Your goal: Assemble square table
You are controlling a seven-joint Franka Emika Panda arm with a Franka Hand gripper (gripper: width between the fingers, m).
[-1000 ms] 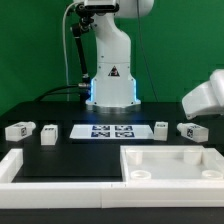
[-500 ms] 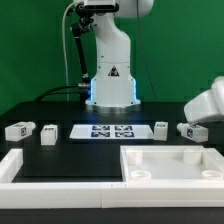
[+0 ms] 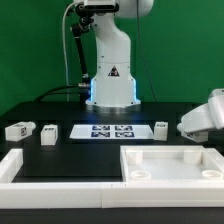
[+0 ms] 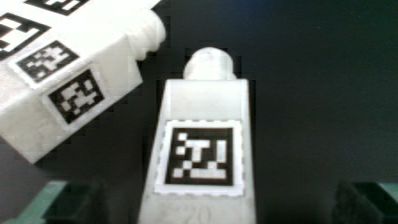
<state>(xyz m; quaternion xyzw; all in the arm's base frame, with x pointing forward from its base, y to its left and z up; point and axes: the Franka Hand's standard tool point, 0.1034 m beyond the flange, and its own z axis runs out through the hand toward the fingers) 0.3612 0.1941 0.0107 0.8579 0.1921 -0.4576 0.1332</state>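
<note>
Two legs showed in the wrist view: the nearer leg [image 4: 201, 130] lay between the gripper's [image 4: 206, 200] wide-open fingers [image 4: 57, 203], which held nothing, and the second leg [image 4: 71, 70] lay just beside it. The square top [image 3: 170, 170] sat near, at the exterior view's right.

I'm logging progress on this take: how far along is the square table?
Done: nothing is joined yet; the square top lies with its visible corner holes empty. In hand: the open gripper straddles one leg, not yet gripping it. Left: grasp and fit it, then the three other legs lying loose beside the marker board.
</note>
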